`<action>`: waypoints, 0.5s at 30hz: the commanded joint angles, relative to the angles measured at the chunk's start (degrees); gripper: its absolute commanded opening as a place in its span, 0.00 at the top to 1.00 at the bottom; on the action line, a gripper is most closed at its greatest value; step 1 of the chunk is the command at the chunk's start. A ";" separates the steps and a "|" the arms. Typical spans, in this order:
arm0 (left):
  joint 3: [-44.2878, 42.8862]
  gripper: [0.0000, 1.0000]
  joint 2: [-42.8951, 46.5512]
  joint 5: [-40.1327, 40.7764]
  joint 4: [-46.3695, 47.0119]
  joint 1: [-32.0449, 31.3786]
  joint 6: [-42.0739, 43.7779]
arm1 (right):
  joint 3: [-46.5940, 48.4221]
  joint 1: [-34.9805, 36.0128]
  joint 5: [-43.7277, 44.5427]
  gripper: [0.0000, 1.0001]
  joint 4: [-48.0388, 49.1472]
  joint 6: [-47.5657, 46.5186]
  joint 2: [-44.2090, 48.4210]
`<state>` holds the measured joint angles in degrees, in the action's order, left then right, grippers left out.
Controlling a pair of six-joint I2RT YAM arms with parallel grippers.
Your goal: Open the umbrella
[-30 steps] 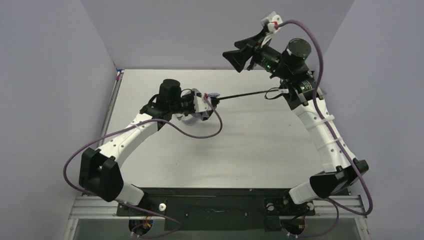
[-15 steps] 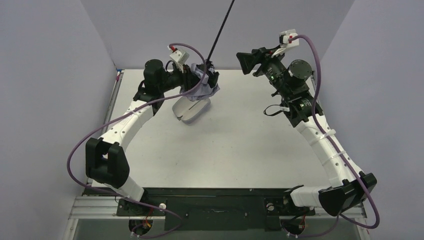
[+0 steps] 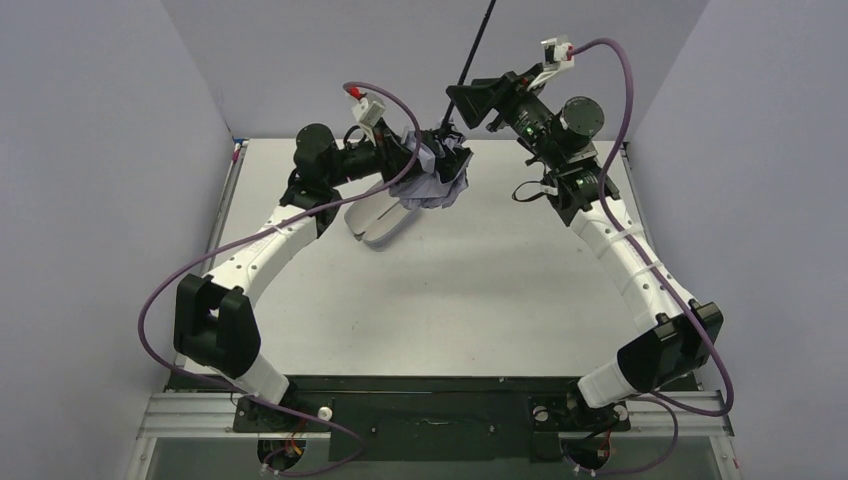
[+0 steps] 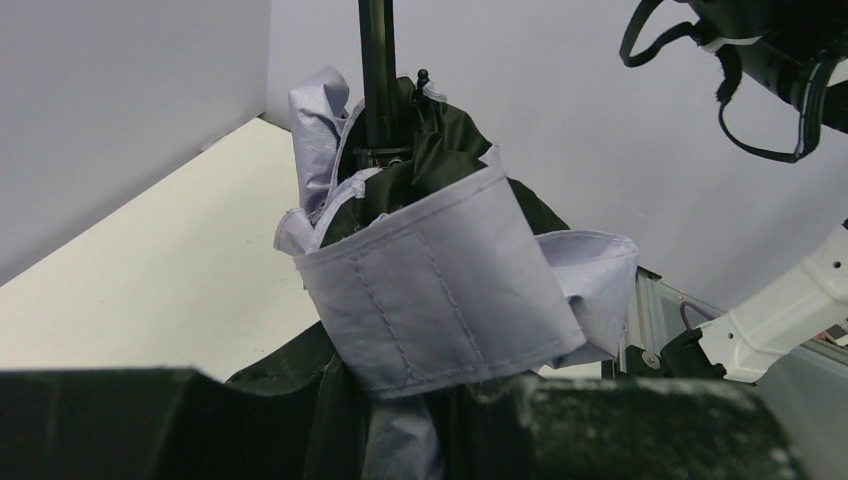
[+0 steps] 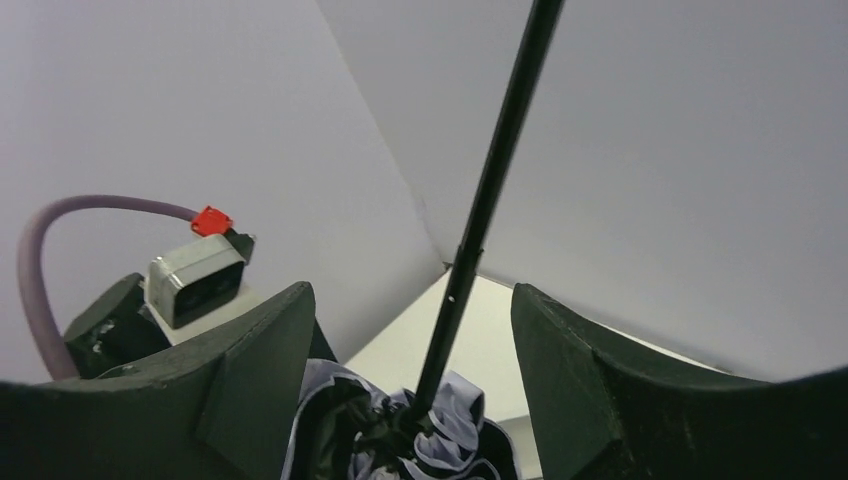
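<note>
The umbrella's folded lavender canopy (image 3: 437, 178) with its black underside hangs bunched in my left gripper (image 3: 418, 160), which is shut on it above the back of the table. The thin black shaft (image 3: 478, 40) rises steeply from the bundle and leaves the top of the view; the handle is out of view. In the left wrist view the canopy (image 4: 440, 280) fills the space above my gripper (image 4: 440, 420). My right gripper (image 3: 457, 100) is open, its fingers (image 5: 250, 350) on either side of the shaft (image 5: 490, 170) just above the canopy (image 5: 450, 420), not touching it.
A lavender clamshell case (image 3: 375, 225) lies open on the white table (image 3: 500, 290) below my left gripper. Grey walls enclose the table on the left, back and right. The right arm's purple cable (image 3: 620, 60) loops overhead.
The umbrella has swung from lying level between the arms to shaft-up, then shifted a little right with my left gripper. My right gripper has moved left and now straddles the shaft.
</note>
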<state>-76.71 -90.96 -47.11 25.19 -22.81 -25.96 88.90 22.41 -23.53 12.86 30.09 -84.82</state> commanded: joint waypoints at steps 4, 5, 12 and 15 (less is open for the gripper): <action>-0.49 1.00 0.87 -3.70 10.24 -1.26 -1.43 | 7.30 -0.56 -5.86 0.42 4.32 6.07 -4.81; -0.39 1.00 1.09 -3.82 10.28 -1.36 -1.19 | 7.63 -0.59 -5.84 0.44 4.08 5.76 -5.00; -0.74 1.00 0.99 -4.65 10.30 -1.97 -0.30 | 7.77 -0.44 -6.94 0.85 3.21 4.68 -5.86; -1.08 1.00 0.96 -3.75 7.56 -1.93 0.97 | 7.31 -0.49 -6.75 1.00 2.70 3.46 -5.57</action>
<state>-75.88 -91.02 -50.78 29.17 -24.62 -26.26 94.30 22.15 -29.50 13.87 36.42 -91.02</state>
